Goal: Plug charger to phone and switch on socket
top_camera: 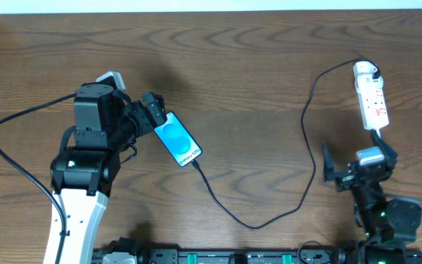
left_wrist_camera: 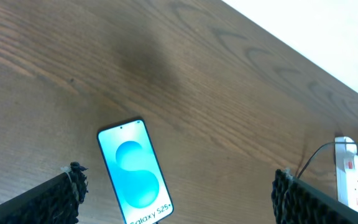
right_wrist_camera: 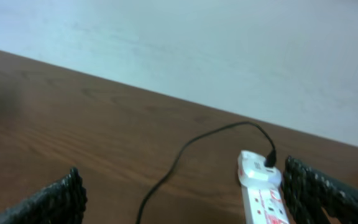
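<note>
The phone (top_camera: pixel 178 143) lies face up on the wooden table with its light blue screen lit; it also shows in the left wrist view (left_wrist_camera: pixel 134 171). The thin black charger cable (top_camera: pixel 255 226) runs from the phone's lower end in a loop to the white plug on the socket (top_camera: pixel 372 99). Its tip seems to sit in the phone. My left gripper (top_camera: pixel 146 125) is open and empty just left of the phone, which lies ahead between its fingers (left_wrist_camera: pixel 179 199). My right gripper (top_camera: pixel 359 160) is open and empty just short of the socket's near end (right_wrist_camera: pixel 263 193).
The table (top_camera: pixel 255 88) is dark wood, with a white wall past its far edge (right_wrist_camera: pixel 229 56). A black robot lead (top_camera: pixel 6 147) loops at the far left. The arms' bases and a black rail (top_camera: pixel 218 257) line the front edge.
</note>
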{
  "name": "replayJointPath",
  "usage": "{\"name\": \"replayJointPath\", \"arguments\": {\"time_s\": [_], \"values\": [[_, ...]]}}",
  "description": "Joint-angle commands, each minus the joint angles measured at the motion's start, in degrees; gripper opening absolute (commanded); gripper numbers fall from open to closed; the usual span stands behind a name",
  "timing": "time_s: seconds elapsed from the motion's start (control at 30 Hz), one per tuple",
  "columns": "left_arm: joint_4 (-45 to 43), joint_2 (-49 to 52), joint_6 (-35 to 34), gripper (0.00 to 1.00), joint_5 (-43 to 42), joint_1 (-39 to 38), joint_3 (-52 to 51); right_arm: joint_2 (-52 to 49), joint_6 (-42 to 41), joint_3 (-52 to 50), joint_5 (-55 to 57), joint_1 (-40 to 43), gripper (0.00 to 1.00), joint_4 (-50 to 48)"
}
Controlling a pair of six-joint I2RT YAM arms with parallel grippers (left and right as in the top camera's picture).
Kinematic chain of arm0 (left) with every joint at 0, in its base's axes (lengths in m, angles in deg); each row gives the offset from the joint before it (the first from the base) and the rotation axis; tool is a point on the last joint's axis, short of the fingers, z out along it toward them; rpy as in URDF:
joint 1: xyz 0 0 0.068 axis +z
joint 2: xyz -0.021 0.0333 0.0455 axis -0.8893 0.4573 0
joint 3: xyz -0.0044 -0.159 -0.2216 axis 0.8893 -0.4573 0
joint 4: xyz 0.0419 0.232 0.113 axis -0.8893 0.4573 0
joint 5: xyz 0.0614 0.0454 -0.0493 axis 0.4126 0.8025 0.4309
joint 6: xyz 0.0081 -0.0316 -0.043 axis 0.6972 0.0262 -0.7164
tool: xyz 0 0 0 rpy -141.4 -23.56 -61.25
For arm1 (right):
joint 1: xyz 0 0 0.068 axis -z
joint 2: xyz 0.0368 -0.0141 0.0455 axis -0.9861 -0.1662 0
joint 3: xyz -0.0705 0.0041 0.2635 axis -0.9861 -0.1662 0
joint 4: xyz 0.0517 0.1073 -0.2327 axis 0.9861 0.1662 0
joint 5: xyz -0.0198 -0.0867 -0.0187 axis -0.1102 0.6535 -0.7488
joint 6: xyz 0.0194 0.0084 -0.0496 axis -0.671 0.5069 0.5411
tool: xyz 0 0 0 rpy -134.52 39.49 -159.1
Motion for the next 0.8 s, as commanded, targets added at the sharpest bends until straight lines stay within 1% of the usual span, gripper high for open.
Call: {"name": "replayJointPath", "arguments": {"time_s": [0.0, 0.13, 0.23, 0.77], "values": [[-0.02, -0.28, 0.76, 0.96, 0.37, 0.13, 1.2, 4.74, 0.55, -5.62, 0.22, -1.36, 0.99, -2.38], [-0.02, -0.28, 0.76, 0.97, 0.37, 0.13, 1.2, 8.39, 0.55, -9.73, 0.22, -2.16, 0.99, -3.08], [-0.02, -0.28, 0.76, 0.97, 0.37, 0.13, 1.2, 10.73, 0.79, -9.9, 0.7, -2.84, 0.99, 0.59], [-0.02, -0.28, 0.76, 0.97, 0.37, 0.13, 1.2, 10.78, -0.55, -9.9, 1.25, -3.19, 0.99, 0.61]]}}
